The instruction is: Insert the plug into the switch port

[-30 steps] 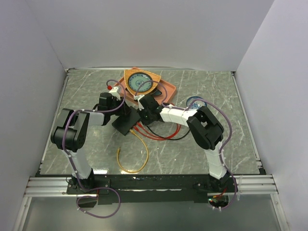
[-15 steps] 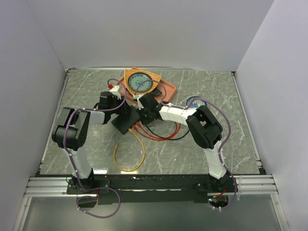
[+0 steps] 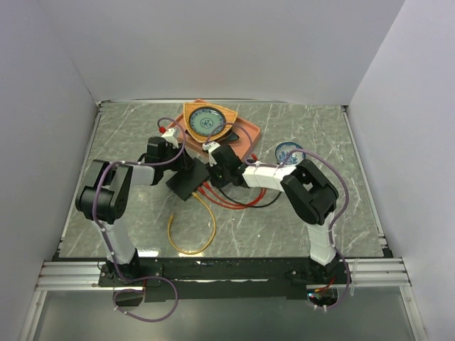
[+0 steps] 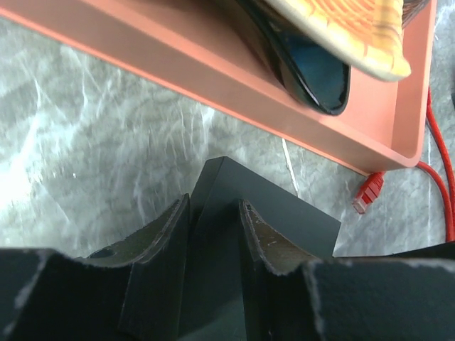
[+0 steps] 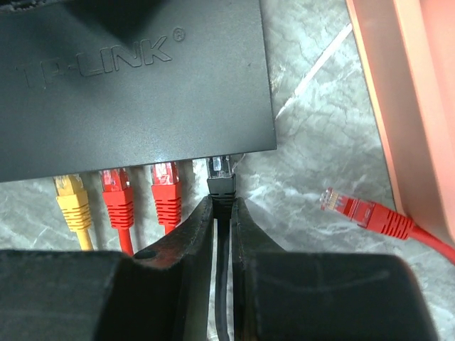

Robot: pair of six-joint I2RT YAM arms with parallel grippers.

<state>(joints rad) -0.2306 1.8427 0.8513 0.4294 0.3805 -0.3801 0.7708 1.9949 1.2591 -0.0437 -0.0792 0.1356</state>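
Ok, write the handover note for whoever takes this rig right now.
Left end effector: shut on the switch, steadying it.
Right end effector: shut on the black plug, tip at the end port.
Done: yellow plug and two red plugs sit in neighbouring ports.
To do: confirm full seating, push if needed, release.
A loose red plug lies near the orange tray.

The left tool (image 3: 182, 168) and right tool (image 3: 211, 178) flank the black switch (image 3: 187, 185).
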